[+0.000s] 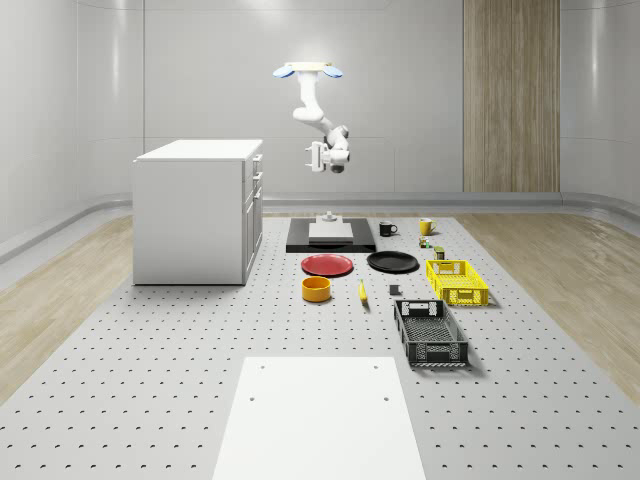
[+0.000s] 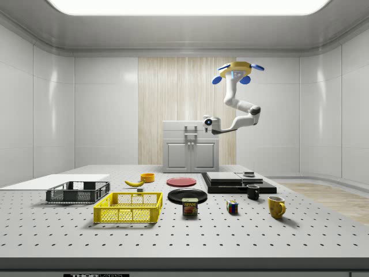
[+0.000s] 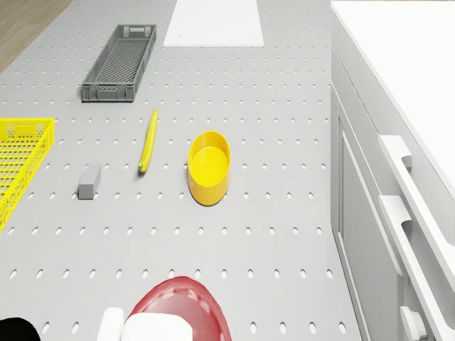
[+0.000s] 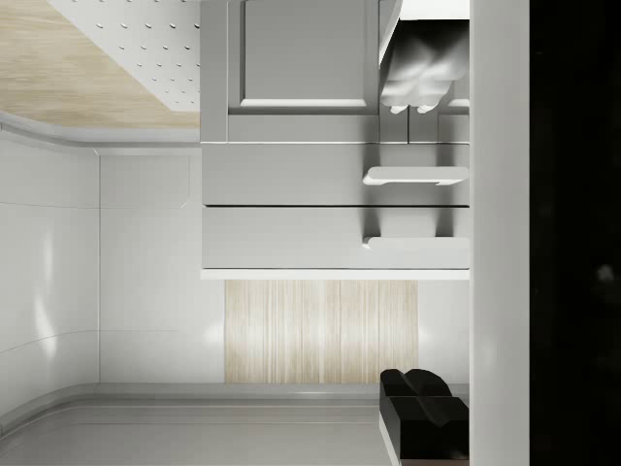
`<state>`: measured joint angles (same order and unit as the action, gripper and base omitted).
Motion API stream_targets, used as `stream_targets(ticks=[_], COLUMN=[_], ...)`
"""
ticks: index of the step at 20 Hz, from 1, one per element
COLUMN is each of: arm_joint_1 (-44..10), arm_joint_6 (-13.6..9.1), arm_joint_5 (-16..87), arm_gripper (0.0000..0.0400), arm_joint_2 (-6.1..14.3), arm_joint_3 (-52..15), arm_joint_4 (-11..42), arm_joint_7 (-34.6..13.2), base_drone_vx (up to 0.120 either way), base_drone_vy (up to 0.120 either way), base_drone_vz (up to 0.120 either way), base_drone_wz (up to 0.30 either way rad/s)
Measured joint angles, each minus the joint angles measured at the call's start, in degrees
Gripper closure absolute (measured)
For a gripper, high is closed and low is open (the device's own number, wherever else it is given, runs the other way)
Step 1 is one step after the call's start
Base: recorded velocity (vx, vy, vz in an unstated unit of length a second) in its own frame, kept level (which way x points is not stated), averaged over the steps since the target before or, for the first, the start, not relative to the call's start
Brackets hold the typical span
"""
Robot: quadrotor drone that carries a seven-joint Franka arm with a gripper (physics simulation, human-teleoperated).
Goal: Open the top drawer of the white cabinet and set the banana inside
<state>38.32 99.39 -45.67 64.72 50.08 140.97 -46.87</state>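
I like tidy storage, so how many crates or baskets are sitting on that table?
2. The yellow basket sits toward the whole-scene view's right, behind the dark grey crate, which lies nearer the camera. Both look empty; none seems hidden elsewhere.

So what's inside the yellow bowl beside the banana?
Nothing that shows: the drone view looks into the yellow bowl and its floor is bare yellow. The near wall hides a strip of the floor behind it. The banana lies on the table beside it, apart.

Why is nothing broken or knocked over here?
Nothing stands out. The banana lies flat on the table beside the upright yellow bowl, the white cabinet has its drawers shut, and the drone hovers with its gripper facing them.
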Motion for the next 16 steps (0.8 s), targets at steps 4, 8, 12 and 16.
stream_targets(ticks=[4, 8, 12, 16], arm_joint_1=[0.4, 0.7, 1.1, 1.4], arm_joint_6=[0.4, 0.7, 1.1, 2.5], arm_joint_5=[0.4, 0.7, 1.0, 0.4], arm_gripper=[0.0, 0.0, 0.0, 0.0], arm_joint_2=[0.4, 0.8, 1.2, 1.5], arm_joint_3=[0.1, 0.2, 0.3, -0.7], arm_joint_4=[0.1, 0.1, 0.2, 1.2], arm_joint_7=[-0.3, -0.6, -0.8, -0.8], base_drone_vx=[0.12, 0.12, 0.11, 0.0], base_drone_vy=[-0.05, 0.0, 0.0, 0.0], base_drone_vz=[0.0, 0.0, 0.0, 0.0], base_drone_wz=[0.0, 0.0, 0.0, 0.0])
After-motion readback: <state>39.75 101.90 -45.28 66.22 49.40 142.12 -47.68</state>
